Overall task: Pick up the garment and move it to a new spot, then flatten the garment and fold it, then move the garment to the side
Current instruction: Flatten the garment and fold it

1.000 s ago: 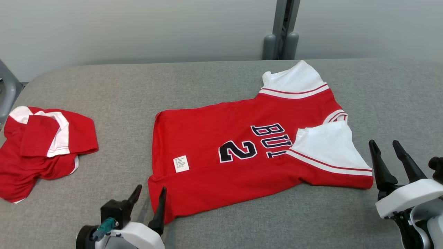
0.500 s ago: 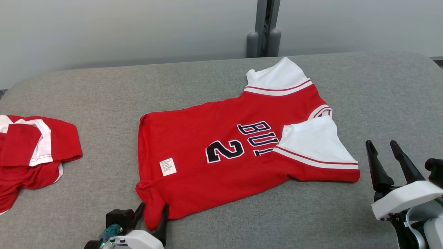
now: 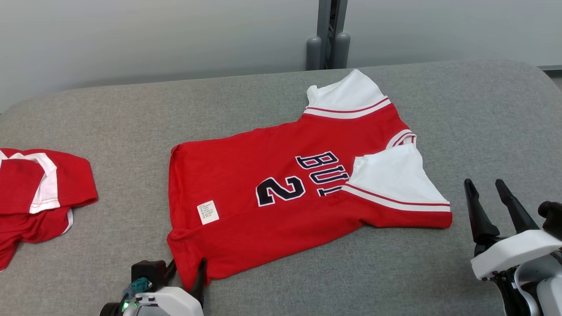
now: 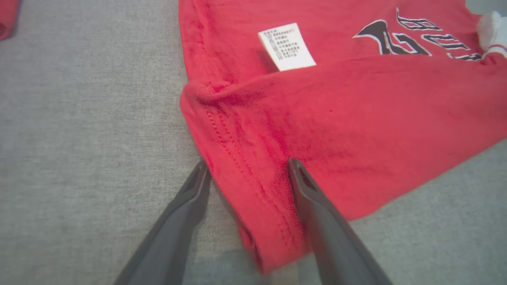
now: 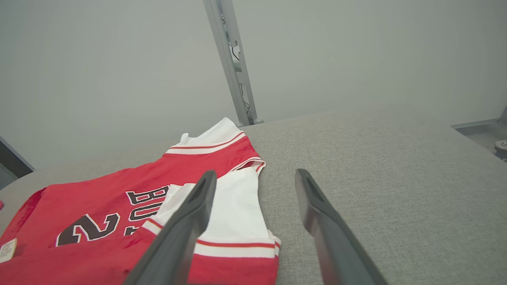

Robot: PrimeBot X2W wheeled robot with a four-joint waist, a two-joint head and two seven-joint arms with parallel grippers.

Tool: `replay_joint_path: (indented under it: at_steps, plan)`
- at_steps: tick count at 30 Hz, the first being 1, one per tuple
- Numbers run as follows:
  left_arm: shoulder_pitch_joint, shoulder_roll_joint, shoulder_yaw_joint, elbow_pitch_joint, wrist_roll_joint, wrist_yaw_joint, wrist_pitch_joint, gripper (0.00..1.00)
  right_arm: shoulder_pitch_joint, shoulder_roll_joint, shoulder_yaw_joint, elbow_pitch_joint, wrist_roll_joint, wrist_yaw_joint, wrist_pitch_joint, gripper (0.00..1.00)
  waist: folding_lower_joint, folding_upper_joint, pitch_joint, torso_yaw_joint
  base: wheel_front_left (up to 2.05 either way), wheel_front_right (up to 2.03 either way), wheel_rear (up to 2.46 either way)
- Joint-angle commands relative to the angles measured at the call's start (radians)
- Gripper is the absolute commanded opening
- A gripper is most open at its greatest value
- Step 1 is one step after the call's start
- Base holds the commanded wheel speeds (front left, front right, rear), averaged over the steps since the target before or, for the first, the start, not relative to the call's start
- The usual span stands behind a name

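The left gripper (image 3: 186, 265), spread wide, straddles the near hem corner of the red garment (image 3: 246, 175).

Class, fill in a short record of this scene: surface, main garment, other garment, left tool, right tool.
Surface: grey padded table
Main garment: red jersey, white sleeves, near long edge folded over, label showing
Other garment: crumpled red shirt, far left, apart from the jersey
Left side: left tool open, fingers astride the jersey's near hem corner
Right side: right tool open, empty, right of the jersey, not touching it
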Motion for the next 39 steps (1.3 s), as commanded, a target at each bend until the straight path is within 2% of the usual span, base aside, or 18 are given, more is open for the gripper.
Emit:
replay_joint_path:
  at_steps: [1,7,12,17,21,29,30,36,37,38,39]
  plan:
    - [0.001,0.004,-0.011,0.018,-0.007,-0.010,0.020,0.00,0.000,0.001,-0.002,0.006,-0.005,0.000,0.006,1.00,0.0000,-0.0001,0.001,0.002,0.00,0.00,0.00]
    - [-0.013,0.027,-0.019,0.001,0.010,-0.019,0.006,0.00,0.000,0.012,-0.018,0.039,-0.017,0.000,0.012,1.00,0.0000,-0.0001,-0.002,0.009,0.00,0.00,0.00]
    - [-0.040,0.071,-0.020,-0.042,0.050,0.014,-0.022,0.00,-0.001,0.041,-0.048,0.103,-0.020,0.000,0.019,1.00,0.0000,-0.0001,-0.006,0.021,0.00,0.00,0.00]
    - [-0.044,0.104,-0.040,-0.098,0.081,0.024,-0.014,0.00,-0.024,0.093,-0.090,0.204,0.085,0.000,0.052,1.00,0.0000,-0.0001,-0.004,0.034,0.00,0.00,0.00]
    - [-0.036,0.108,-0.057,-0.141,0.089,0.026,0.009,0.00,-0.054,0.114,-0.076,0.278,0.181,0.000,0.077,1.00,0.0000,-0.0001,0.003,0.045,0.00,0.00,0.00]
    - [-0.028,0.114,-0.075,-0.198,0.096,0.038,0.037,0.00,-0.124,0.119,-0.033,0.431,0.219,0.000,0.045,1.00,0.0000,-0.0001,0.022,0.062,0.00,0.00,0.00]
    - [-0.032,0.118,-0.078,-0.211,0.096,0.043,0.042,0.00,-0.151,0.113,-0.025,0.482,0.233,0.000,0.028,1.00,0.0000,-0.0001,0.029,0.070,0.00,0.00,0.00]
    - [-0.037,0.126,-0.085,-0.231,0.098,0.048,0.054,0.00,-0.197,0.106,-0.015,0.555,0.285,-0.001,0.008,1.00,0.0000,-0.0001,0.042,0.083,0.00,0.00,0.00]
    - [-0.037,0.127,-0.086,-0.235,0.098,0.049,0.055,0.00,-0.204,0.107,-0.003,0.561,0.290,-0.001,0.010,0.67,0.0000,-0.0001,0.043,0.085,0.00,0.00,0.00]
    - [-0.037,0.128,-0.088,-0.237,0.099,0.051,0.057,0.00,-0.209,0.106,0.014,0.561,0.293,-0.001,0.007,0.19,0.0000,-0.0001,0.045,0.086,0.00,0.00,0.00]
    - [-0.037,0.129,-0.089,-0.239,0.098,0.052,0.058,0.00,-0.213,0.105,0.031,0.556,0.298,0.000,0.006,0.00,0.0000,-0.0001,0.045,0.087,0.00,0.00,0.00]
